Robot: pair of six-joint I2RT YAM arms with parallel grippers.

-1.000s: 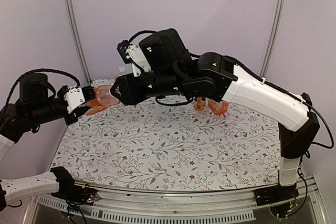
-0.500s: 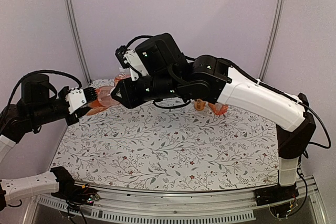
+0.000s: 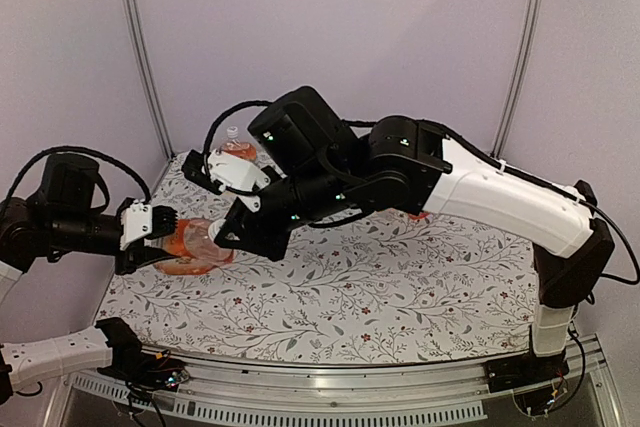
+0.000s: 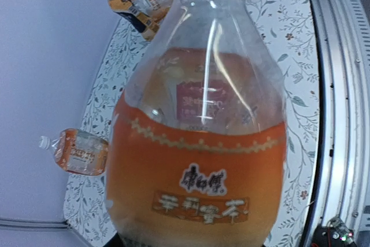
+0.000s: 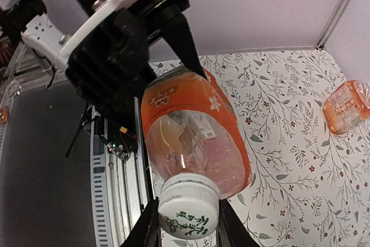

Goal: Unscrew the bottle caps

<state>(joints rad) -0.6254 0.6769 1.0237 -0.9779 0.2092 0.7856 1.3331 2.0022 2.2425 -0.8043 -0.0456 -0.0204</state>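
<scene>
Left gripper is clamped around the lower body of a red-labelled bottle of orange drink, its dark fingers pressed to either side of the label. The bottle lies roughly level above the floral cloth, neck pointing toward the right arm.

Right gripper is closed narrow on the white cap, one finger touching each side of it. The cap sits on the neck.

Change over the last second: the held bottle was up near the back-left corner; both arms now have it lower and nearer the front, over the left-middle of the cloth. The right arm's wrist has swung down with it.

An upright bottle stands at the back left, well apart from the held one, cap on. The left wrist view shows the upright bottle on the cloth, cap on, and two more bottles near the top edge.
</scene>
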